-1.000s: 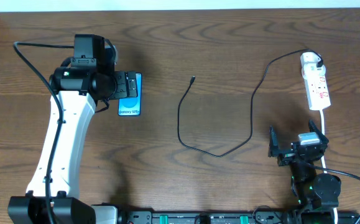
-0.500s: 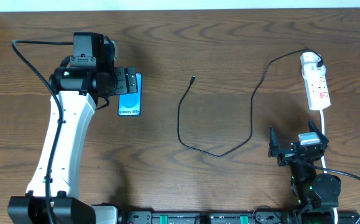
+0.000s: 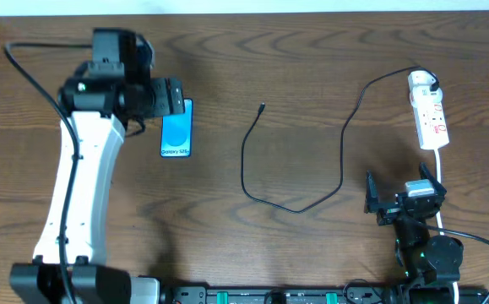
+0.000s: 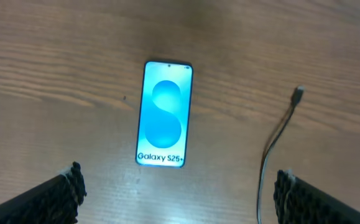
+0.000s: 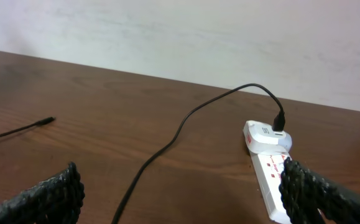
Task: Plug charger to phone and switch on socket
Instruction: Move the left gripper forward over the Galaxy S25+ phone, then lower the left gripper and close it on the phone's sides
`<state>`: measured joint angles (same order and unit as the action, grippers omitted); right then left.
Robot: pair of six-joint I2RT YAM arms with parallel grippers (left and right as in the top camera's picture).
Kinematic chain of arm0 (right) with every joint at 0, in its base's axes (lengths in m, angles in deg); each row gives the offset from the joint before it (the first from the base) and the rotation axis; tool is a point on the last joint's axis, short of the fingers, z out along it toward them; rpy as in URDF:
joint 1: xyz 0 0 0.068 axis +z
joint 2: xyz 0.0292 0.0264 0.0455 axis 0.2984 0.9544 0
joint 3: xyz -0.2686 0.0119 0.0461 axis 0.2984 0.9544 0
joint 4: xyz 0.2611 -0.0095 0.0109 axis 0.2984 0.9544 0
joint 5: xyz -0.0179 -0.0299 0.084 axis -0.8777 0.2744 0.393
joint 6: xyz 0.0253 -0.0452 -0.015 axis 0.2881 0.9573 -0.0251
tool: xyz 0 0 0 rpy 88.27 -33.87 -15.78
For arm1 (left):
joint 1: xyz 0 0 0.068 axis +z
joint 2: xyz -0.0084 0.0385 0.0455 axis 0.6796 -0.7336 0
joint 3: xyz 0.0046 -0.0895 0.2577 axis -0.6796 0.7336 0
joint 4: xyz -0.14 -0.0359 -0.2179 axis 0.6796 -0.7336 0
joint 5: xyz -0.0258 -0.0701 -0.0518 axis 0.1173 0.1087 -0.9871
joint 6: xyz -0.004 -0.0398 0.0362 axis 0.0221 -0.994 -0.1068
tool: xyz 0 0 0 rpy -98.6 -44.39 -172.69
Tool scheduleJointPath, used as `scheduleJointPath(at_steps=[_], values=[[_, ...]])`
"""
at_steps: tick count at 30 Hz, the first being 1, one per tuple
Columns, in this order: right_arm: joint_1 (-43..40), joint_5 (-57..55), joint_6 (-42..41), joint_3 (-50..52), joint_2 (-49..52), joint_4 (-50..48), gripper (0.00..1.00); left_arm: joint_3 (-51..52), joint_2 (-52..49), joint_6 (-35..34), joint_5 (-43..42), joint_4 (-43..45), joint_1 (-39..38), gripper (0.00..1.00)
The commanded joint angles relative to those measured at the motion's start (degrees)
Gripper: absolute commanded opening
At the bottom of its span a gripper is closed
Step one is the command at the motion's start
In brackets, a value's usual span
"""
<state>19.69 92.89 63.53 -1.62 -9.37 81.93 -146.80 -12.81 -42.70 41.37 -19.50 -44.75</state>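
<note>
The phone (image 3: 176, 128) (image 4: 164, 115) lies flat at the left, its blue screen lit and reading "Galaxy". My left gripper (image 3: 170, 95) (image 4: 180, 199) hangs open above the phone's far end, with nothing between its fingers. The charger (image 3: 265, 194) (image 5: 186, 121), a thin black cable, loops across the table's middle. Its connector tip (image 3: 263, 107) (image 4: 298, 93) (image 5: 46, 120) lies loose to the right of the phone. Its white plug (image 3: 424, 82) (image 5: 268, 134) sits in the far end of the socket (image 3: 432, 118) (image 5: 268, 165). My right gripper (image 3: 399, 190) (image 5: 186, 193) is open and empty, short of the socket.
The socket's white cord (image 3: 441, 181) runs along the right side past my right arm toward the front edge. A pale wall (image 5: 180, 37) rises behind the table's far edge.
My left arm has drawn back toward the far left, and more of the phone's far end shows. The right arm, cable and socket have not moved.
</note>
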Motion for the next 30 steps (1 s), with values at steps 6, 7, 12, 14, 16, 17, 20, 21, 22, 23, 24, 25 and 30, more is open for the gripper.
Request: scheduleJointPath(at_steps=[6,7,12,14,16,17,20,21,22,23,24,25,30], values=[[0.0,0.0,-0.5,0.1,-0.3,0.2,0.99,-14.1,-12.8,2.0,0.6,-8.6,0.2,0.98],[0.0,0.0,-0.5,0.1,-0.3,0.2,0.99,-14.1,-13.6,2.0,0.5,-8.6,0.2,0.97],[0.0,0.0,-0.5,0.1,-0.3,0.2,0.99,-14.0,-16.6,2.0,0.5,-8.8,0.2,0.98],[0.0,0.0,-0.5,0.1,-0.3,0.2,0.99,-13.9,-17.2,3.4,0.6,-8.8,0.2,0.98],[0.0,0.0,-0.5,0.1,-0.3,0.2,0.99,-12.8,-17.3,4.5,1.4,-7.3,0.2,0.98],[0.0,0.0,-0.5,0.1,-0.3,0.2,0.99,-12.3,-17.3,4.5,2.0,-6.3,0.2,0.98],[0.0,0.0,-0.5,0.1,-0.3,0.2,0.99,-10.3,-17.3,4.5,2.3,-3.2,0.2,0.98],[0.0,0.0,-0.5,0.1,-0.3,0.2,0.99,-9.7,-17.3,4.5,2.3,-2.5,0.2,0.98],[0.0,0.0,-0.5,0.1,-0.3,0.2,0.99,-9.1,-17.3,4.5,2.3,-1.8,0.2,0.98],[0.0,0.0,-0.4,0.1,-0.3,0.2,0.99,-8.4,-17.3,4.5,2.3,-1.2,0.2,0.98],[0.0,0.0,-0.5,0.1,-0.3,0.2,0.99,-7.9,-17.4,4.5,2.3,-0.9,0.2,0.98],[0.0,0.0,-0.5,0.1,-0.3,0.2,0.99,-7.3,-17.5,4.5,2.3,-0.7,0.2,0.98],[0.0,0.0,-0.5,0.1,-0.3,0.2,0.99,-5.8,-19.0,4.5,2.3,-0.2,0.2,0.98]])
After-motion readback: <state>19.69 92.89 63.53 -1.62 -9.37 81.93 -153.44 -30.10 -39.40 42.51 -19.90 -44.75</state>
